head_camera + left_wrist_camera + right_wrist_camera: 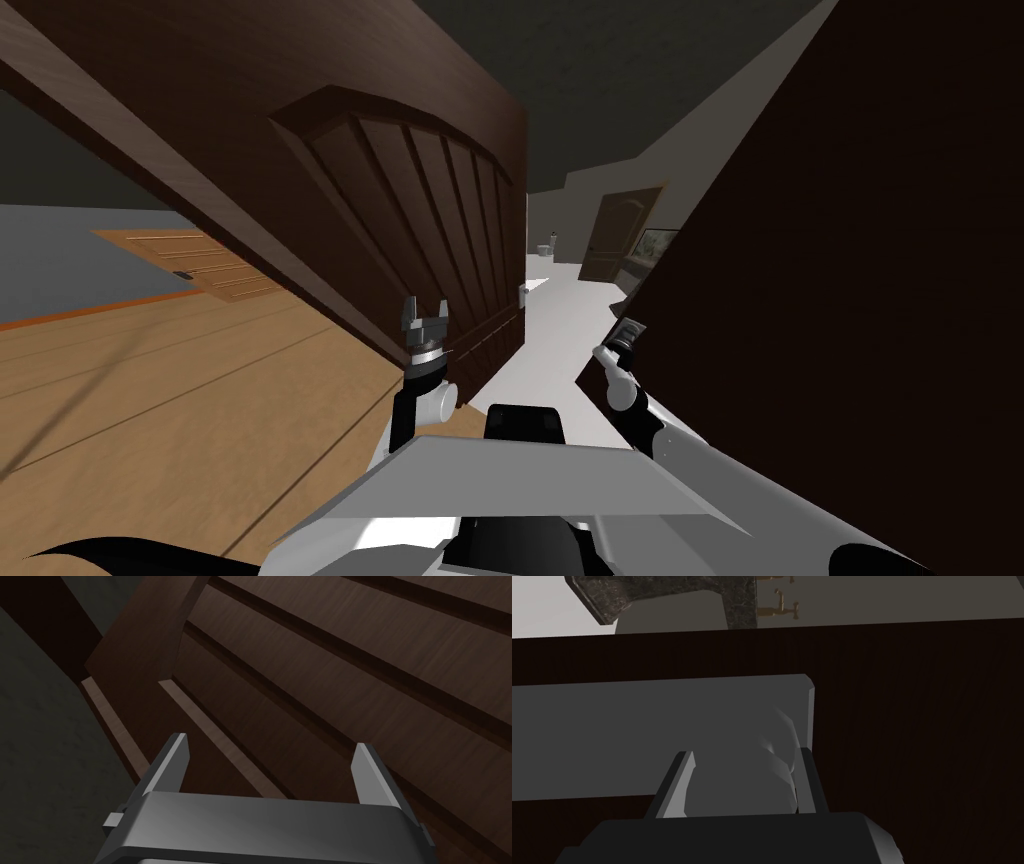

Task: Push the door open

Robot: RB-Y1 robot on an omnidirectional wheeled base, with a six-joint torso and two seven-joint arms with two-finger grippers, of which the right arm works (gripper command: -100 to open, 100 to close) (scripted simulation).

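Roughly halfway: panelled door (400, 200) ajar mid-frame; left gripper (272, 742) fingers spread near it, right gripper (745, 752) fingers clenched on grey handle (752, 786).

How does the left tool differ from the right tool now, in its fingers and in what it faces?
Fingers: the left tool holds them wide apart with nothing between; the right tool holds them closer, closed on a grey rounded part.
Facing: the left tool faces the ribbed panel of the dark brown door; the right tool faces a grey plate on a flat dark surface.
Both stand close to dark brown surfaces.
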